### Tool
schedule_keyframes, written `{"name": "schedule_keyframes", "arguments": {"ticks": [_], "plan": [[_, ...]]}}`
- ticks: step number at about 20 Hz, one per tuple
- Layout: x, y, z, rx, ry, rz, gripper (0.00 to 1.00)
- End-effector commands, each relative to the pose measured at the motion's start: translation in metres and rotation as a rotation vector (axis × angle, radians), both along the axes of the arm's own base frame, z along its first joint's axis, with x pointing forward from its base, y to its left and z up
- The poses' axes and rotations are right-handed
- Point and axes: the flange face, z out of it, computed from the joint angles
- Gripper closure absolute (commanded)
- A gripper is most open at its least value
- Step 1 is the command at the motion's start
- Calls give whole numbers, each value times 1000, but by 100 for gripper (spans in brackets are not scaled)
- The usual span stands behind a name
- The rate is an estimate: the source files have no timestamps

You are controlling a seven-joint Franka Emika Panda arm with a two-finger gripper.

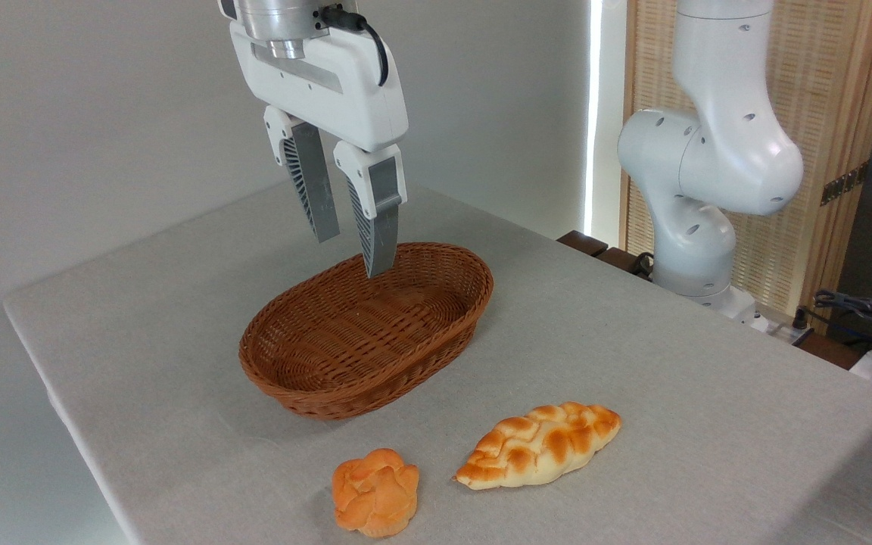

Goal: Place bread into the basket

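Grey table [179,318] | basket [307,378] centre, empty | gripper [351,256] above its 12 o'clock rim, jaws parted, empty | bread [538,445] at 5 o'clock

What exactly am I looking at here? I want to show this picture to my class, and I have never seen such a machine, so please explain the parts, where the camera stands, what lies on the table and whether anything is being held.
This is one picture from a fixed camera that looks down at a table from its front corner. The white jointed column at the back right is a robot arm. It reaches up out of the frame and comes down at the top left, ending in a gripper: two grey fingers that act like tongs. The fingers are apart and hold nothing. They hang above the far end of an empty oval wicker basket. In front of the basket, on the grey cloth, lie a long braided bread and, to its left, a small round orange bun. Neither is touched yet.
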Motion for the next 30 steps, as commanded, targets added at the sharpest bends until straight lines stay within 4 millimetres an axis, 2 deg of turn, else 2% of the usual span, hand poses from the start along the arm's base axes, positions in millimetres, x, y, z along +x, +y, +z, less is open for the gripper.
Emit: {"name": "schedule_keyframes", "arguments": {"ticks": [1,5,7,9,13,14,15,18,22,25,28,30], "plan": [[-1,3,4,-6,-7,4,0],[-15,14,3,-16,-48,-4,0],[-19,21,-4,-13,-52,-42,0],[-24,33,-28,0,-73,-96,0],[-22,58,-105,12,-99,-213,0],[-26,73,-116,8,-90,-221,0],[-27,86,-123,5,-81,-235,0],[-31,120,-126,23,-77,-265,0],[-37,124,-148,49,-19,-293,0],[-51,122,-178,33,68,-325,0],[-62,127,-202,110,151,-377,0],[-66,135,-206,106,161,-363,0]]}}
